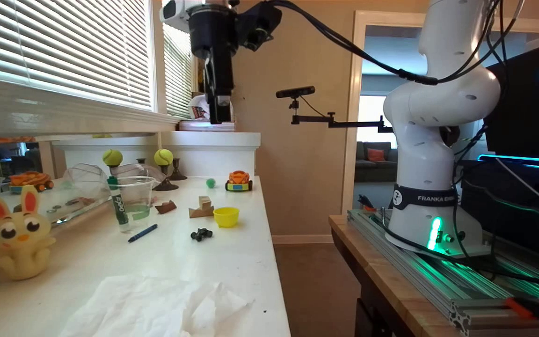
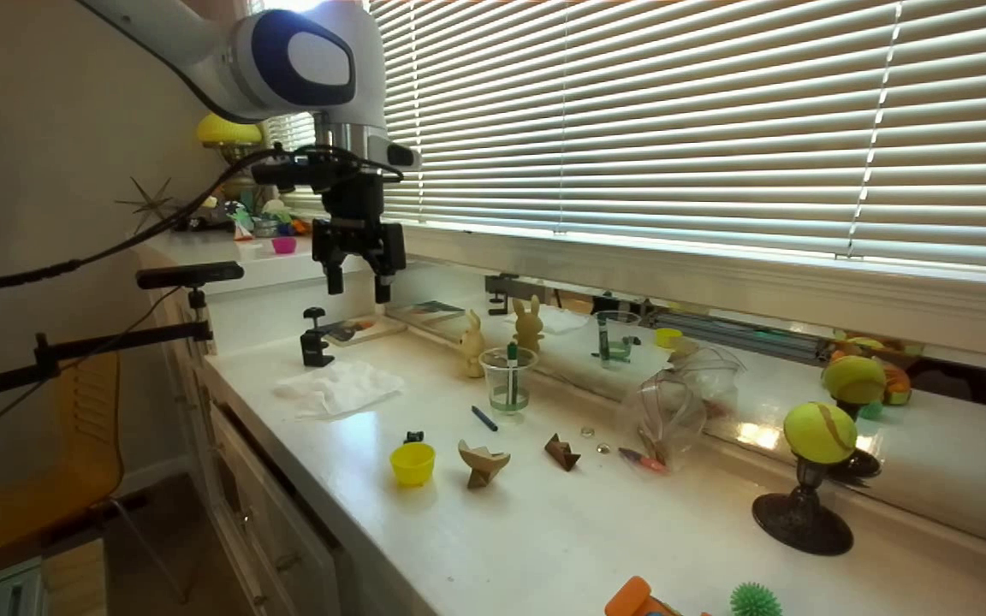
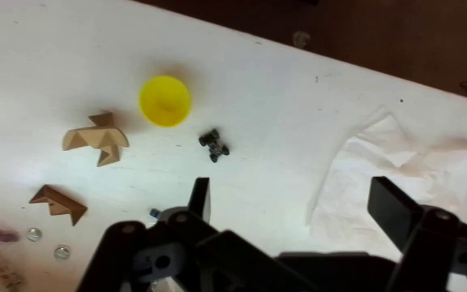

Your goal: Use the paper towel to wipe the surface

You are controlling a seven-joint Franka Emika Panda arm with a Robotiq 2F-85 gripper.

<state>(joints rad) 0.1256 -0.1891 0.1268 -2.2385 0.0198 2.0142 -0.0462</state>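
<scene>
The worktop (image 1: 241,262) is long, smooth and white, with a straight front edge and, in the wrist view, a few small dark specks (image 3: 401,100). A mirror strip (image 2: 758,402) runs along its back, below white window blinds (image 2: 715,111). In an exterior view the room shows a tan wall (image 1: 302,187), a pale door frame (image 1: 356,70) and, beyond it, a dark sofa (image 1: 367,171) bearing one red cushion (image 1: 375,155); in an exterior view there is also one yellow-orange chair (image 2: 14,505). One paper towel (image 2: 335,389) lies crumpled and spread on the worktop, near the one black clamp (image 2: 316,349) and well apart from the one yellow cup (image 2: 412,464). At the end of the one robot arm (image 2: 228,60), the jaws hang well above the worktop, released and standing wide apart. Also on the worktop are one cream rabbit figure (image 1: 21,238), one clear cup (image 1: 141,196) with one green marker (image 1: 119,206) standing in it, one blue pen (image 1: 142,233), one small black toy car (image 1: 201,234), two angular brown pieces (image 3: 95,137), the paler one near the yellow cup, one orange toy vehicle (image 1: 239,180), one spiky green ball (image 1: 210,183), two small shiny discs (image 3: 34,234), and two dark stands (image 2: 801,518), one of them topped by one tennis ball (image 2: 818,432). The mirror strip doubles the tennis ball and the rabbit figure.
</scene>
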